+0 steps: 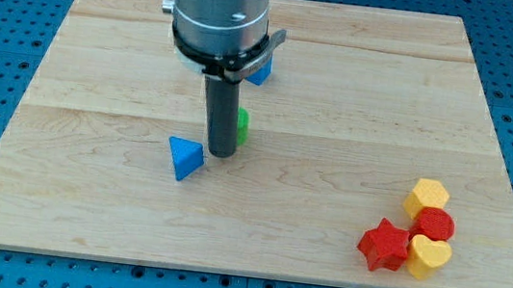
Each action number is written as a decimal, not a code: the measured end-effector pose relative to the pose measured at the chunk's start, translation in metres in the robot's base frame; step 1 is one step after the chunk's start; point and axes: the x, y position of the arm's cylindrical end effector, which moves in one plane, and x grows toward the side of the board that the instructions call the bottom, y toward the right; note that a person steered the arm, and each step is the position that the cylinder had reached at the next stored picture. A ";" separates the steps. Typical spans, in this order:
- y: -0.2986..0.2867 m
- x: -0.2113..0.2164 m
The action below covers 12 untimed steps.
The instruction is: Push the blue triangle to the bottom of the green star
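The blue triangle [184, 157] lies on the wooden board [339, 95], left of centre. My tip [220, 154] stands just to the triangle's right, close to it; I cannot tell whether they touch. A green block [241, 125] shows only as a sliver behind the rod's right side, so its shape cannot be made out. It lies up and to the right of the triangle.
Another blue block [261, 69] is partly hidden behind the arm's body near the view's top. At the lower right sit a red star [383, 245], a yellow heart [429, 257], a red round block [435, 224] and a yellow hexagon block [427, 196], clustered together.
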 end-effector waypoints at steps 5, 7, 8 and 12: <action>-0.104 -0.049; -0.103 0.089; -0.059 0.099; -0.062 0.053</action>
